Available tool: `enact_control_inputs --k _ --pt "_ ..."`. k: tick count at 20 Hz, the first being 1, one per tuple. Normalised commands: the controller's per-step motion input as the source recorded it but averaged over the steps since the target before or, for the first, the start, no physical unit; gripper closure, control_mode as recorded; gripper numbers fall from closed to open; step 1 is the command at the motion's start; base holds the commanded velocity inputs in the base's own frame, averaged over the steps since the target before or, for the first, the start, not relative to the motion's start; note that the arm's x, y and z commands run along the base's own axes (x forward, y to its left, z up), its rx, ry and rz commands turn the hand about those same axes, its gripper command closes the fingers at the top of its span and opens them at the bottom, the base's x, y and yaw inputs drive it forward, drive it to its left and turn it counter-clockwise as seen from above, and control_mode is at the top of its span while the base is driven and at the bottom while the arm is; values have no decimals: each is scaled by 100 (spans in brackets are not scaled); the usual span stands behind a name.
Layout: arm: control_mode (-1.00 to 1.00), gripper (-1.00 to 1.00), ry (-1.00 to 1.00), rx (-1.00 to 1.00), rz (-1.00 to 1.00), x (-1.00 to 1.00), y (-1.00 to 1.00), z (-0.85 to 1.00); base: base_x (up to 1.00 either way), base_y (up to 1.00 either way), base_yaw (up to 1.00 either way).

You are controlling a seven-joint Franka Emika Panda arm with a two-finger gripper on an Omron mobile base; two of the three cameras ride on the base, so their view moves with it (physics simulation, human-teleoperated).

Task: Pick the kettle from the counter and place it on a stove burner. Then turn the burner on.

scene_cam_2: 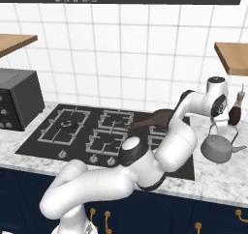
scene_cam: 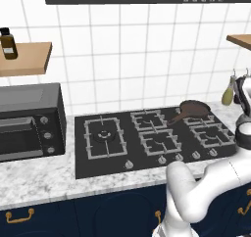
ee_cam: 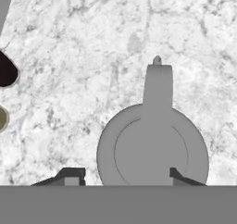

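Left base view: I see the cooktop (scene_cam: 152, 140) set in the counter (scene_cam: 34, 177), with the large burner (scene_cam: 103, 135) at its left end and a frying pan (scene_cam: 192, 109) on a far right burner. My arm reaches off to the right edge.

Right base view: the kettle (scene_cam_2: 219, 147) stands upright on the counter just right of the cooktop, near a dark bottle (scene_cam_2: 236, 113). My hand hangs directly above it, wrist pointing down, at the wire handle. I judge the nearest free burner lies just to the left of the kettle, at the cooktop's right end, so the carry will run leftward.

Hand view: I look straight down on the kettle's lid, the spout pointing toward the top of the picture. The gripper (ee_cam: 125, 176) has the left fingertip showing beside the body and the right one over the lid, so the kettle sits off toward the right tip. The jaws are part-way spread; I cannot tell whether they yet pinch the handle, which I cannot make out here.
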Motion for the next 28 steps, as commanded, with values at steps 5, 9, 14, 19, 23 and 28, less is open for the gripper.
enact_control_inputs --k 5,9,14,19,23,28 --pt "-100 100 0 0 0 0 22 15 0 0 0" --pt "-100 100 0 -8 0 0 98 47 0 0 0" --pt "-100 100 -1 -12 0 0 100 77 0 0 0" --pt "-100 100 -5 -11 0 0 100 81 0 0 0" --pt "-100 100 -8 0 0 0 100 30 0 0 0" --pt "-100 100 -7 0 0 0 100 12 0 0 0"
